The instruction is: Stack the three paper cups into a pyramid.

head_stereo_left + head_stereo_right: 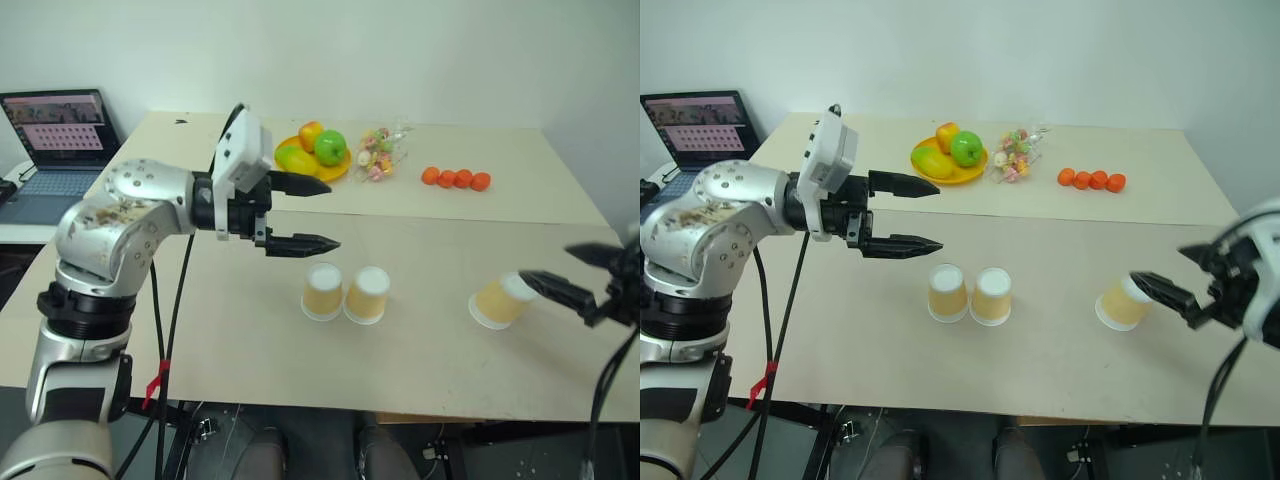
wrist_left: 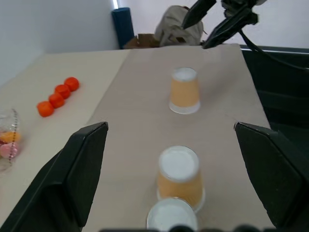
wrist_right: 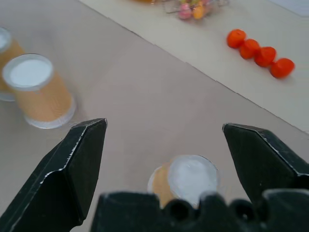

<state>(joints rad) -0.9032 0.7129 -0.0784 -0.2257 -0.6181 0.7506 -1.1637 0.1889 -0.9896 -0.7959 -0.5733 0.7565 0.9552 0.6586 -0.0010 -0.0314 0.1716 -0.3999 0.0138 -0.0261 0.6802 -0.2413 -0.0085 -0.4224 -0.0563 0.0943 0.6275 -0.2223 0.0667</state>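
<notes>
You have two cups upside down, touching side by side at the table's middle — white bases up, long axes vertical. The third cup stands apart to their right, base up too and standing upright; the right gripper sits just beside it, fingers spread wide, holding nothing. Your left gripper hovers above the pair, pointing right, equally wide and empty. The cups are smooth tapered paper — pale orange sides, white rims.
</notes>
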